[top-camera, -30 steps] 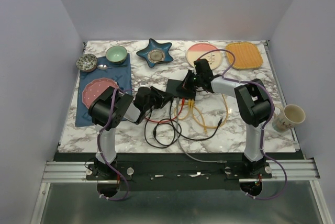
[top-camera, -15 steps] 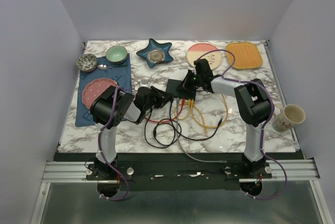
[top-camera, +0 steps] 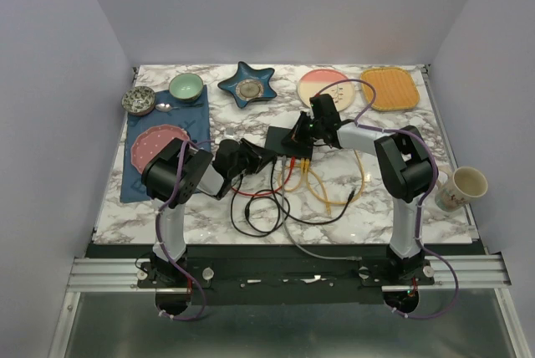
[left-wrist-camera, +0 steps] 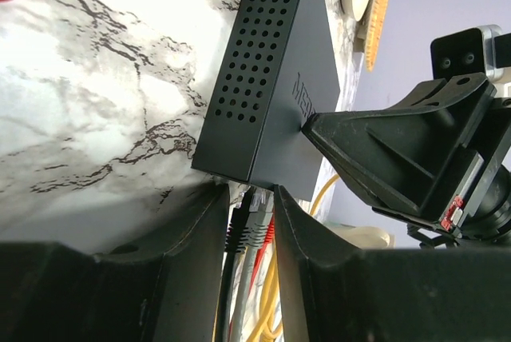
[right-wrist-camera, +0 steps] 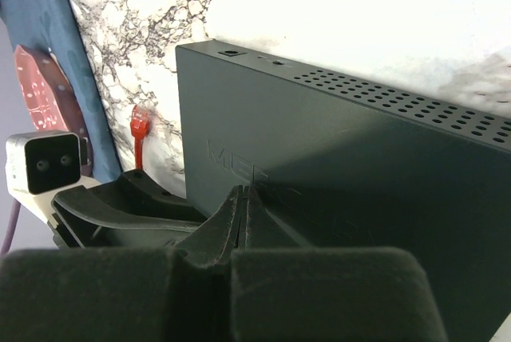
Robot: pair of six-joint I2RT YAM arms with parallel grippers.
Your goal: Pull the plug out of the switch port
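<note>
From above, the switch (top-camera: pixel 284 140) lies flat mid-bench on the marble bench (top-camera: pixel 401 207), between the two sets of jaws. The left jaws (top-camera: pixel 266 157) sit at its near-left corner, and the right jaws (top-camera: pixel 298 136) rest on its top near the middle. Red, yellow and black cables (top-camera: pixel 313 184) fan out on the near side of both.

In the left wrist view, the left jaws (left-wrist-camera: pixel 247 210) stand slightly apart around a clear-hooded plug (left-wrist-camera: pixel 249 222) seated in the switch (left-wrist-camera: pixel 275 94); whether the pads touch it is unclear.

In the right wrist view, the right jaws (right-wrist-camera: pixel 242 214) are closed together, tips pressed on the top of the switch (right-wrist-camera: pixel 359 174).
</note>
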